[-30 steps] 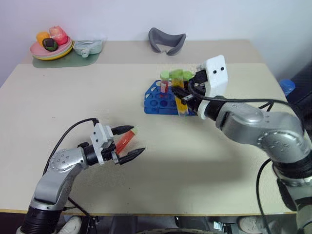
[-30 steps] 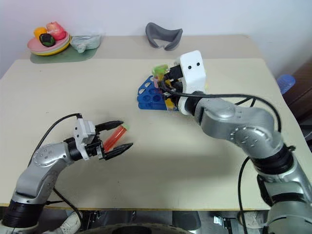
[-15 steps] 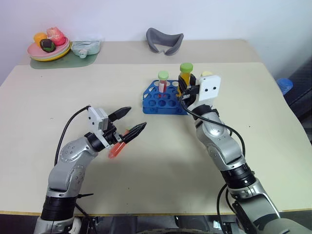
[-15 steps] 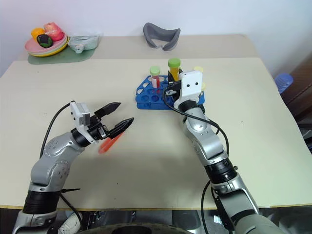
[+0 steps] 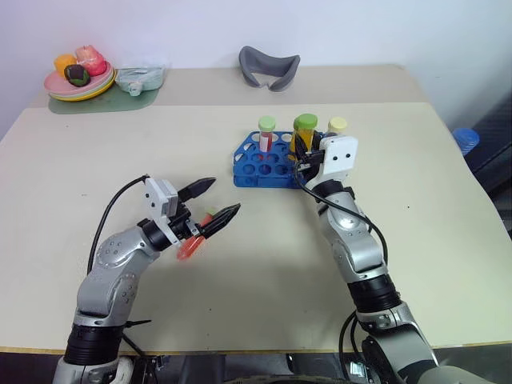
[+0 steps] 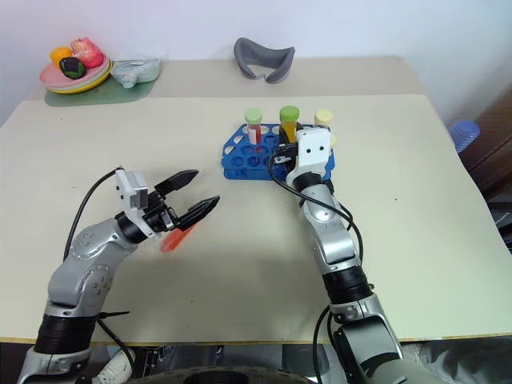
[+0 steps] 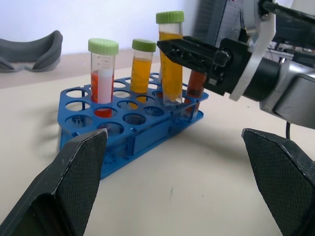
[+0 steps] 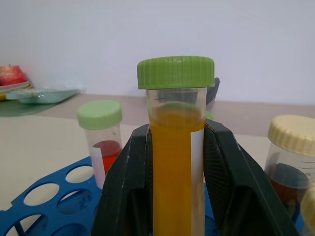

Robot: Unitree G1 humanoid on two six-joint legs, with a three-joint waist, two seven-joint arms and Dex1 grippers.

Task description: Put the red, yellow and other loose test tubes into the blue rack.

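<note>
Yellow-orange tube (image 8: pixel 176 162) stands clamped in my right gripper (image 8: pixel 178 147), its base just above the blue rack (image 5: pixel 264 164). My left gripper (image 5: pixel 210 202) hangs spread wide, with a red tube (image 5: pixel 192 242) lying beneath it on the beige table (image 5: pixel 264 264); a pale wall (image 5: pixel 360 32) rises beyond both.

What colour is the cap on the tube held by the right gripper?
Green, clearest in the right wrist view: cap.

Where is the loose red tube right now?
In the left eye view, the red tube lies on the table under the open left gripper, well short of the blue rack.
</note>
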